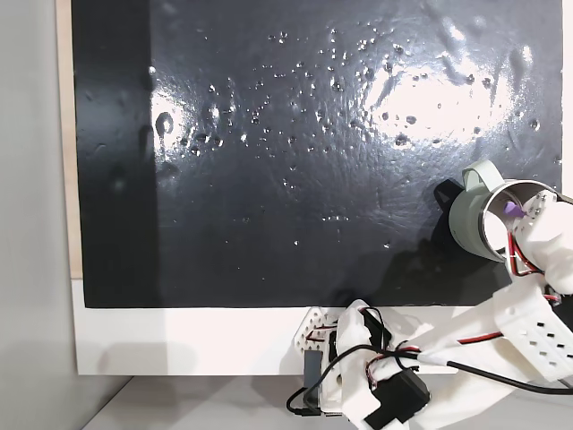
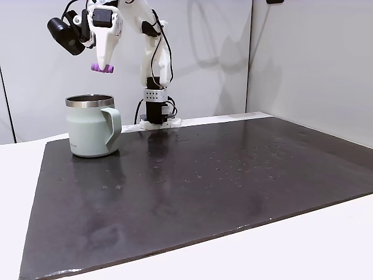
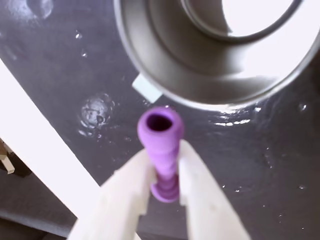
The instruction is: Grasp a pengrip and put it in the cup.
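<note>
Gripper (image 3: 165,165) clenched on pengrip (image 3: 161,142), lower centre of the wrist view; cup (image 2: 93,127) below. Carry step; next, centre over rim, release.

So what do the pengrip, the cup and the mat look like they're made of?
Pengrip: probably soft rubber or silicone, matte purple, hollow, pinched in the tool. Cup: pale green matte coated outside, shiny steel-looking rim and interior with bright reflections. Mat: glossy black sheet, likely plastic or rubber; glare and small bumps or droplets show.
</note>
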Robot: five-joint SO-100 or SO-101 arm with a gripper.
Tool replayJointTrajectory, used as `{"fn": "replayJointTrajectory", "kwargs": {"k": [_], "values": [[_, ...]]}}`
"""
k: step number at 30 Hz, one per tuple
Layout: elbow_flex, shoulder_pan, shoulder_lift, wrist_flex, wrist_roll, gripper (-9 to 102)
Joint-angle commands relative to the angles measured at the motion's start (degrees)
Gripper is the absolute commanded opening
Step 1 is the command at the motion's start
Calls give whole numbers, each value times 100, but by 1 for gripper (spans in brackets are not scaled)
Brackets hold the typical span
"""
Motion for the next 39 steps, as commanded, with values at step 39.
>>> {"fn": "replayJointTrajectory", "kwargs": {"k": [39], "values": [[-211, 439, -44, -9, -668, 34]]}}
